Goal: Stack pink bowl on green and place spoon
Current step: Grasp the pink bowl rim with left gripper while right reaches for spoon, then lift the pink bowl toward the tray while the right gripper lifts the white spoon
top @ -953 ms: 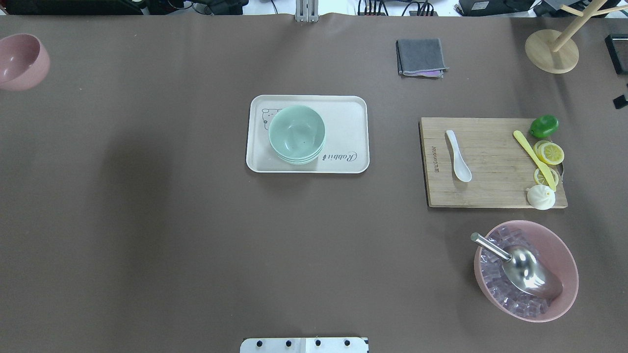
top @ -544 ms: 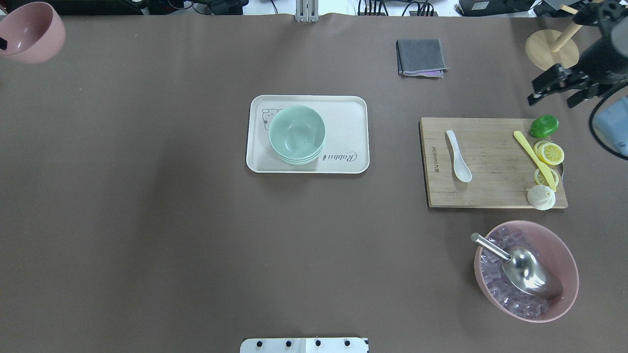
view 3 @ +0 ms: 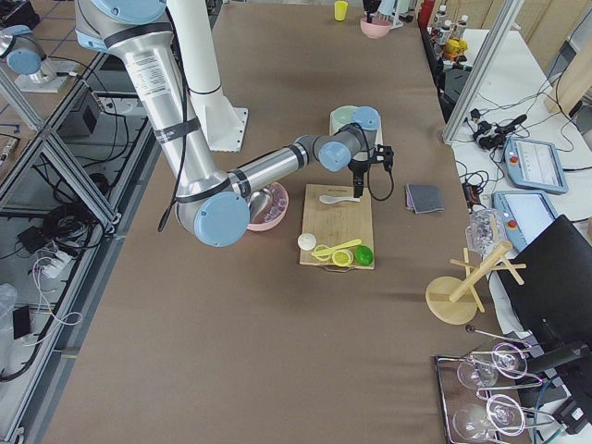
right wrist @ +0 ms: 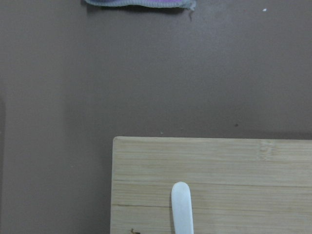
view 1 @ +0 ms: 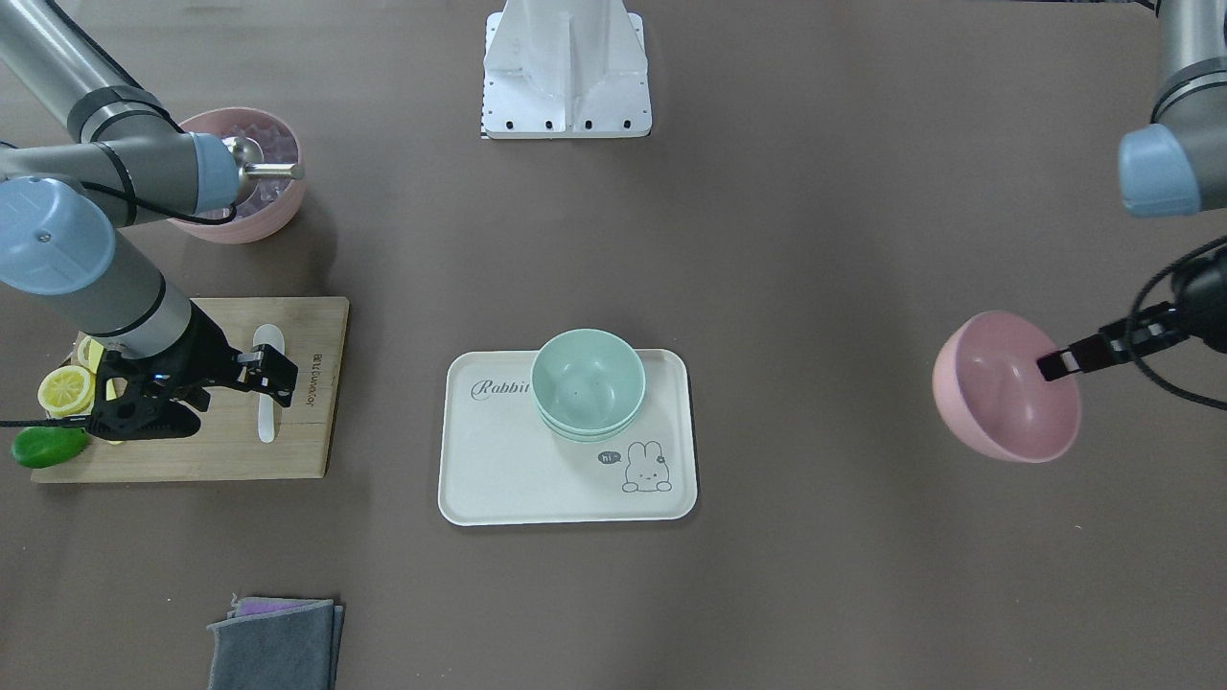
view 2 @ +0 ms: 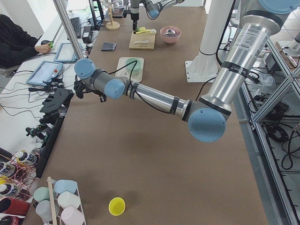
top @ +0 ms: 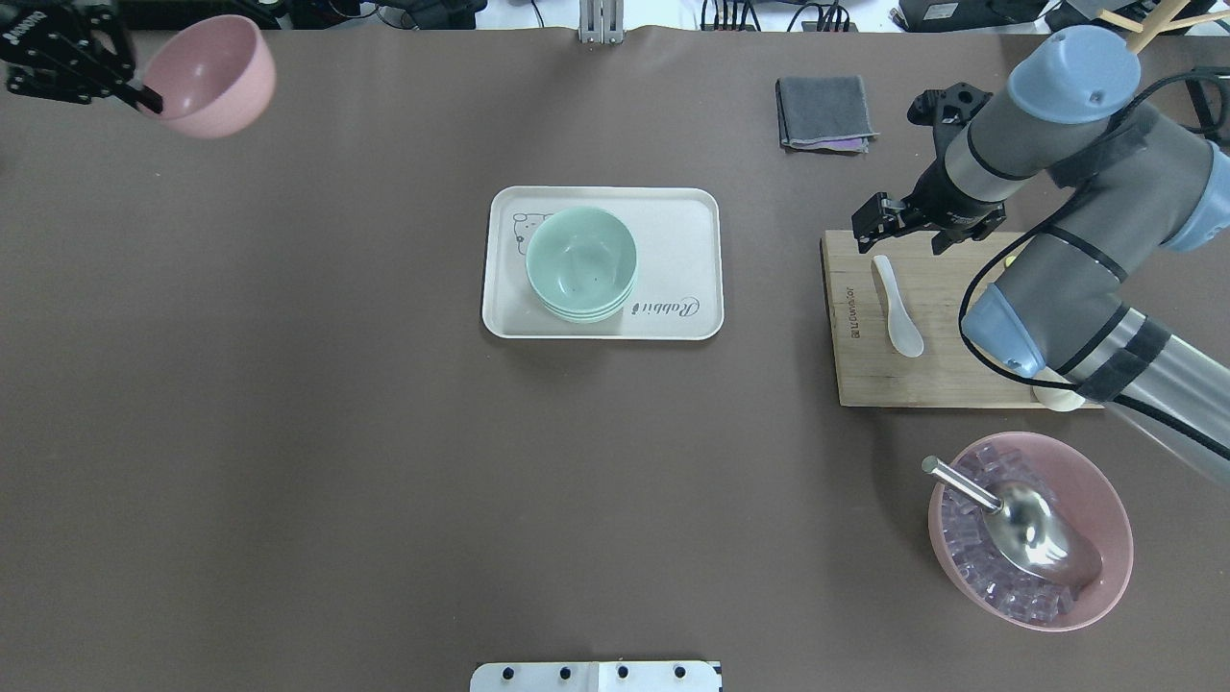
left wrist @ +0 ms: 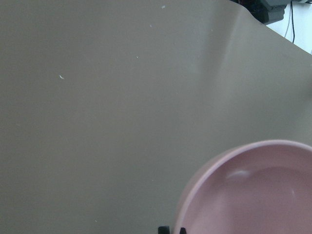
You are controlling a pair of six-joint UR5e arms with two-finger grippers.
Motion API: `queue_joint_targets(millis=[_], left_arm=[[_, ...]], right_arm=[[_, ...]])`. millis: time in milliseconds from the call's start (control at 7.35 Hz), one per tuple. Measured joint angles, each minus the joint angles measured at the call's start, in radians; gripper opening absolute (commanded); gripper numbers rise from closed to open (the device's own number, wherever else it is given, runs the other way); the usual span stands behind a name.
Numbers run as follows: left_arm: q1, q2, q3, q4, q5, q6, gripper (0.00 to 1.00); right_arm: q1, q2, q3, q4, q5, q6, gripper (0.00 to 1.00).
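Observation:
My left gripper (top: 144, 96) is shut on the rim of the pink bowl (top: 204, 75) and holds it in the air at the table's far left. The bowl also shows in the front view (view 1: 1007, 388) and the left wrist view (left wrist: 253, 195). The green bowls (top: 581, 261) sit stacked on the white tray (top: 682, 221) at the table's middle. The white spoon (top: 898, 308) lies on the wooden cutting board (top: 922, 384). My right gripper (top: 908, 231) is open and hovers above the board's far edge, over the spoon's handle end (right wrist: 182, 207).
A large pink bowl of ice cubes (top: 1028, 533) with a metal scoop stands at the near right. A grey cloth (top: 824, 112) lies beyond the board. Lemon slices (view 1: 65, 391), a lime (view 1: 43, 446) and a white bun (top: 1057, 396) sit on the board's right side.
My left gripper has carried the pink bowl to the right, farther into view. My right arm has come in from the right and now hangs over the board's far edge.

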State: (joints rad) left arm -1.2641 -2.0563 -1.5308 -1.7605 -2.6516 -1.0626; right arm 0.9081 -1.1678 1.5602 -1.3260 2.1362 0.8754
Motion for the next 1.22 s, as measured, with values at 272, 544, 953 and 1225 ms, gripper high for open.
queue_joint_targets(millis=[272,544,953,1225], left_arm=[[0.146,-0.093,-0.004,-0.088,0.120,-0.240,0.00],[0.240,-0.161,0.017,-0.130,0.227,-0.343,0.00],[0.266,-0.193,0.062,-0.168,0.253,-0.362,0.00],[0.268,-0.197,0.086,-0.194,0.262,-0.362,0.00]], right_arm=[[-0.022,-0.003,-0.019,0.010,-0.007,-0.016,0.91],[-0.032,-0.007,-0.049,0.011,-0.014,-0.073,0.83],[-0.036,-0.010,-0.062,0.010,-0.017,-0.094,0.64],[-0.048,-0.010,-0.065,0.010,-0.024,-0.095,0.17]])
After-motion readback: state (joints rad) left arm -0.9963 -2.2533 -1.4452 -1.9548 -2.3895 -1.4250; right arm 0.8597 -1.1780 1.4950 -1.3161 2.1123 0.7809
